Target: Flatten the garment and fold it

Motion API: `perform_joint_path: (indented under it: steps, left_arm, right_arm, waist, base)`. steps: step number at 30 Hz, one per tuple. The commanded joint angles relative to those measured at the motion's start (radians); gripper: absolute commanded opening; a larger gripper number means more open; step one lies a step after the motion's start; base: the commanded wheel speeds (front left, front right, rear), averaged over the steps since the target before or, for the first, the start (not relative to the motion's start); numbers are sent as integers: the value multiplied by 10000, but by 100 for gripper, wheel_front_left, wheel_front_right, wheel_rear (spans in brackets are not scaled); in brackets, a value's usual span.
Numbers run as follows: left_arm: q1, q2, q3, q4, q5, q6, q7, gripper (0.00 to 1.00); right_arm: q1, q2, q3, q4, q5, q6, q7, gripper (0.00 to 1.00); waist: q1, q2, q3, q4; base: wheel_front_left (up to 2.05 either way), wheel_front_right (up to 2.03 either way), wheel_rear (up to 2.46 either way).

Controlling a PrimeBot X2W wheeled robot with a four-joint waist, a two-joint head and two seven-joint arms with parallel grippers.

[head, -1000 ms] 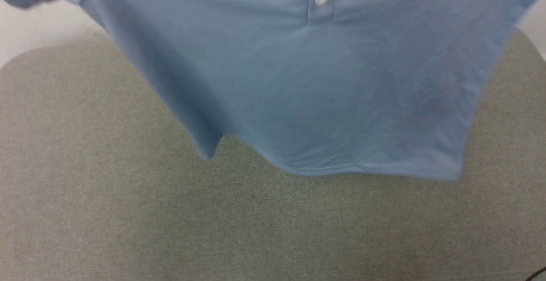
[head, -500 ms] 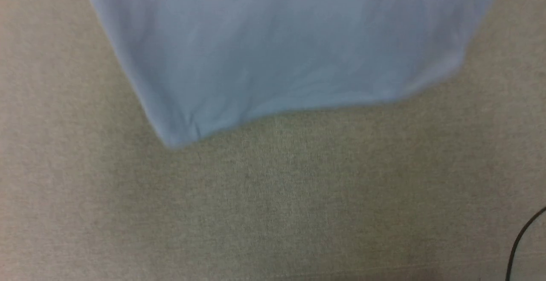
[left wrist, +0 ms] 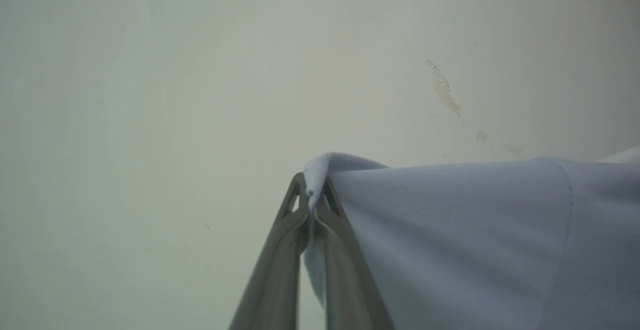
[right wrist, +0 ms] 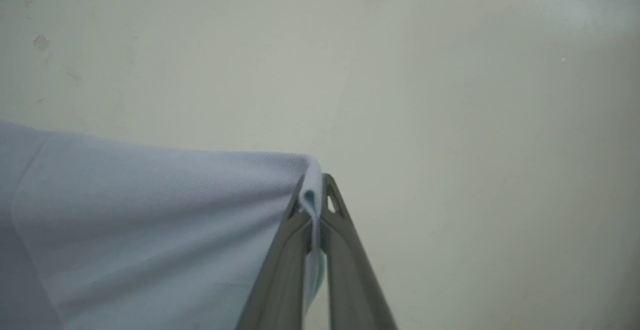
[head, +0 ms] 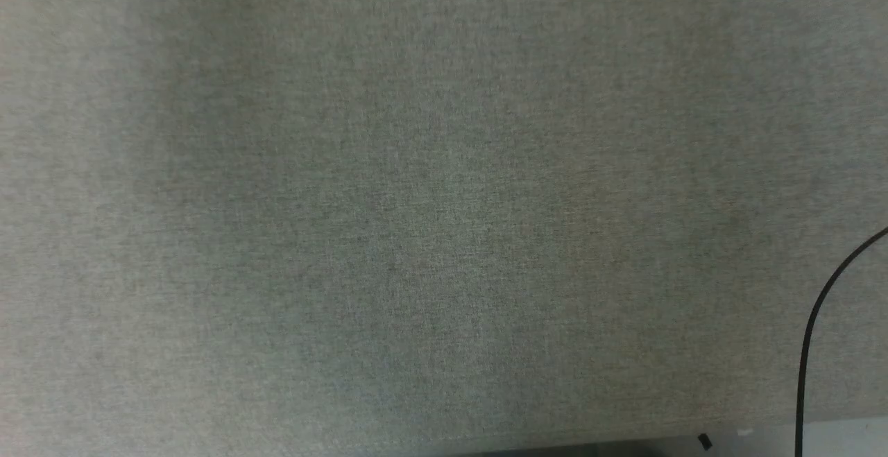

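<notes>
Head view lower; left gripper (left wrist: 312,192), right gripper (right wrist: 314,190) tight on garment (left wrist: 475,230).

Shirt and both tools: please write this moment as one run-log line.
left tool: shut on shirt | right tool: shut on shirt | shirt: stretched between tools | fold: not begun

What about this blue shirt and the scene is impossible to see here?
Most of the garment: cut off by the left wrist view's right and bottom edges.
Which part the left gripper and right gripper pinch: too close up, wrist views.
Where the black cable leads: cut off by the head view's edges.
</notes>
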Motion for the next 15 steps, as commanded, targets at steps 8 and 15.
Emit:
perform_joint_path:
  steps: [8, 15]
  left_arm:
    - [335, -794, -151, 1351, 399, -488, -388, 0]
    - [3722, -1260, -110, 912, 710, -779, -397, 0]
  right_arm:
    - [541, 939, -559, 1468, -272, -23, -1174, 0]
    - [2887, 1257, 113, 1793, 188, -23, -1700, 0]
  waist:
    - [-3, 1, 648, 117]
    - [-3, 1, -411, 200]
  base:
    - [0, 0, 0]
    - [0, 0, 0]
